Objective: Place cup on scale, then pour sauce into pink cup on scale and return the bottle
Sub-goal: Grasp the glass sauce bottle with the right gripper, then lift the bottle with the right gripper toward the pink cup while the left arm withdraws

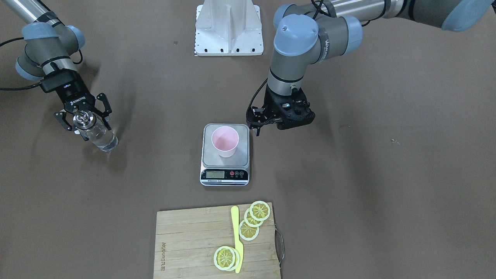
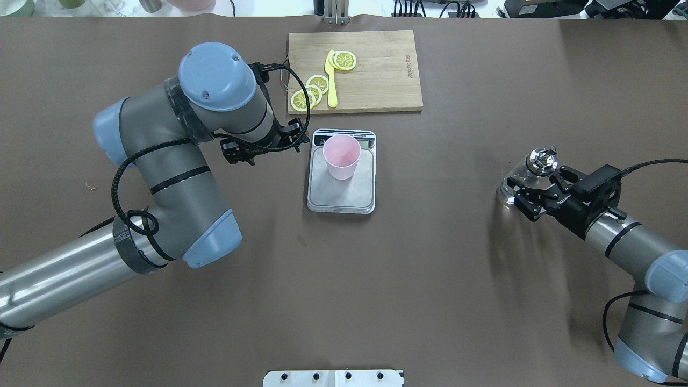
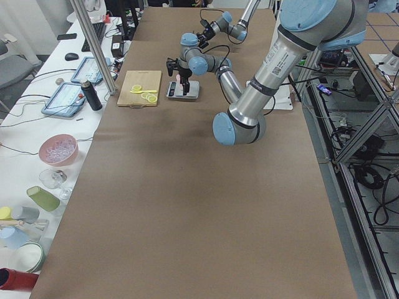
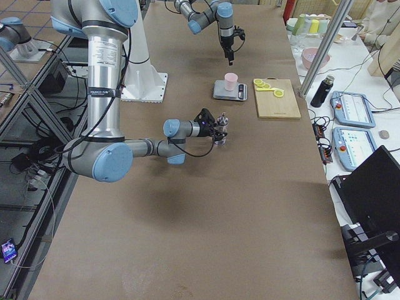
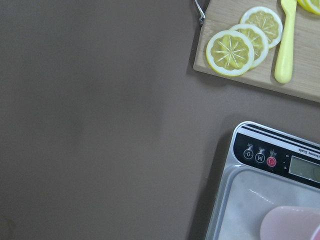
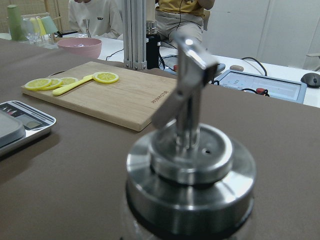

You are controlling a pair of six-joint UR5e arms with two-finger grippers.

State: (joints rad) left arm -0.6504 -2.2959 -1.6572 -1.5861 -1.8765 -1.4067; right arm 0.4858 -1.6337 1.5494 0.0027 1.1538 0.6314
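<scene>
Steel spout (image 6: 192, 75) looms at my right wrist: the bottle (image 1: 93, 131) stands on the table (image 1: 348, 193), well apart from the scale (image 1: 211, 158), my right pincer (image 1: 84, 122) closed on its neck. Upright on the scale, the cup (image 1: 224, 140) awaits sauce (image 1: 104, 141); my left pincer (image 1: 255, 121) hangs beside it, spread wide.

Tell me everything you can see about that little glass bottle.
The bottle is small, clear glass, holding colourless liquid, topped by a shiny metal pour-spout cap. It stands upright on the brown table, far from the scale. The right gripper straddles its neck; it is clamped.
</scene>
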